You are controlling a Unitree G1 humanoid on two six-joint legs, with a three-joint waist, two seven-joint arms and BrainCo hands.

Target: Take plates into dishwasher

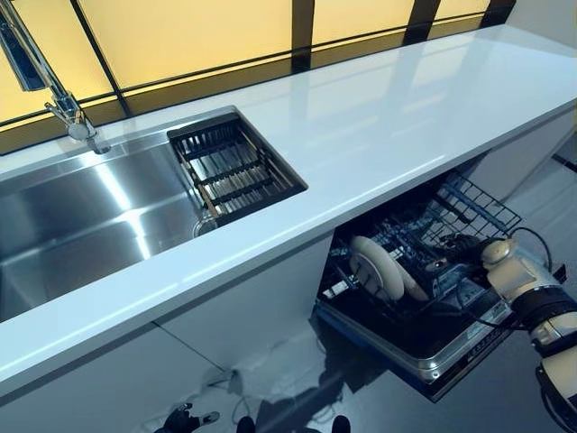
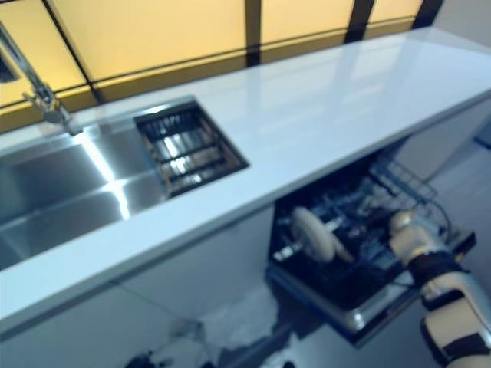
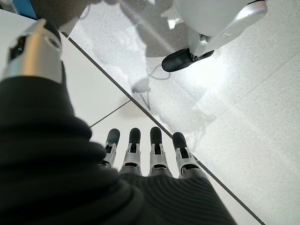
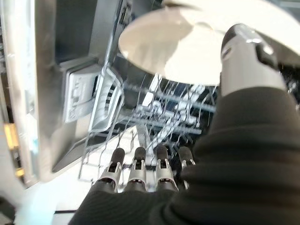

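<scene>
Two head cameras look down from above at a white countertop (image 1: pixel 379 117), with a sink (image 1: pixel 81 225) at left and an open dishwasher (image 1: pixel 424 298) at lower right. The left wrist camera faces the floor (image 3: pixel 243 108). The right wrist camera peers closely into the dishwasher rack (image 4: pixel 154 108).

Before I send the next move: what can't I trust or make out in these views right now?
- Right hand: in the eye views hidden among the dishwasher rack wires; only its wrist view shows straight fingers holding nothing.
- Plates: overlapping on edge, count unclear; in the right wrist view cut off by the frame edge and thumb.
- Left hand: cut off at the bottom edge of the eye views.
- Sink: cut off at the frame edge.
</scene>
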